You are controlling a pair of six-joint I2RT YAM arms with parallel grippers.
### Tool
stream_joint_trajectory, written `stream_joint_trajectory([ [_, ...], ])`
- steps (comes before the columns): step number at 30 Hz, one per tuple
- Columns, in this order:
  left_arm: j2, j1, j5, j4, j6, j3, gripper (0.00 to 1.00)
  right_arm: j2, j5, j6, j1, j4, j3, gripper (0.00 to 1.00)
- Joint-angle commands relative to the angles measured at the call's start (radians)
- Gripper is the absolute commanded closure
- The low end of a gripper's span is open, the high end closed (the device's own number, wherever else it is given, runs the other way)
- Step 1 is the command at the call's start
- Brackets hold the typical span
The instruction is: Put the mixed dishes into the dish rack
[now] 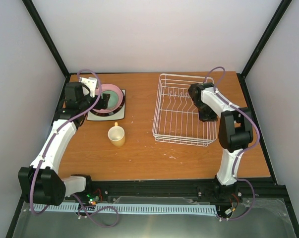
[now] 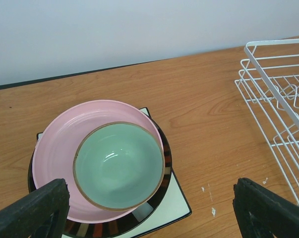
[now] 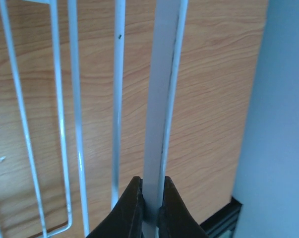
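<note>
The left gripper [image 2: 151, 212] hung spread wide over the bowl [image 2: 118, 166]. The bowl sat in the pink plate [image 2: 60, 144] (black-rimmed plate [image 2: 166, 159] and square plate [image 2: 175, 203] beneath) at the table's [image 1: 139, 156] far left. The mug [image 1: 117, 135] stood near them. The right gripper [image 3: 149, 198] was clenched on the rack's [image 3: 159, 99] right rim.

You see a counter [image 2: 204, 114] of smooth brown wood with fine grain lines. The dish rack [image 3: 161, 99] is thin wire with a shiny white coat. The mint-green bowl [image 2: 118, 166] is glossy inside and catches the light; its rim is bare, dull brown. The pink round plate [image 2: 60, 144] looks smooth and matt.
</note>
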Motion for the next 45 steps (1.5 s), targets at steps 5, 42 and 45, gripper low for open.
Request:
stream_joint_trajectory([
  [5,-0.016,-0.002,-0.024,0.026,0.012,0.000,0.09,0.160,0.338,-0.048,0.007,-0.035,0.035,0.97],
  [42,0.029,-0.050,-0.026,0.005,-0.047,0.023,0.12,-0.197,0.302,-0.139,0.088,0.342,0.040,0.25],
  [45,0.012,-0.050,-0.056,0.003,-0.044,0.026,0.12,-0.350,0.120,-0.205,0.171,0.490,0.005,0.25],
])
